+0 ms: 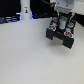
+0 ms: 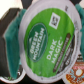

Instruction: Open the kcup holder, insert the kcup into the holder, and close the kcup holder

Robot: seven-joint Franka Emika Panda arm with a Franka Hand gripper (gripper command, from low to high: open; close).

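In the wrist view, green kcup [image 2: 46, 42] lid reading "Green Mountain", "Dark Magic", hand [image 1: 63, 26] clamped on it, above kcup holder [image 1: 61, 36].

Glossy foil-lidded kcup [image 2: 44, 42]; matt black kcup holder [image 1: 61, 37].

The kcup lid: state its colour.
Green with white lettering and a dark band, on the kcup; clearest in the wrist view.

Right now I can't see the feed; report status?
Pincer shut on the kcup. Kcup holder directly below, tray state unclear. Nothing blocking.
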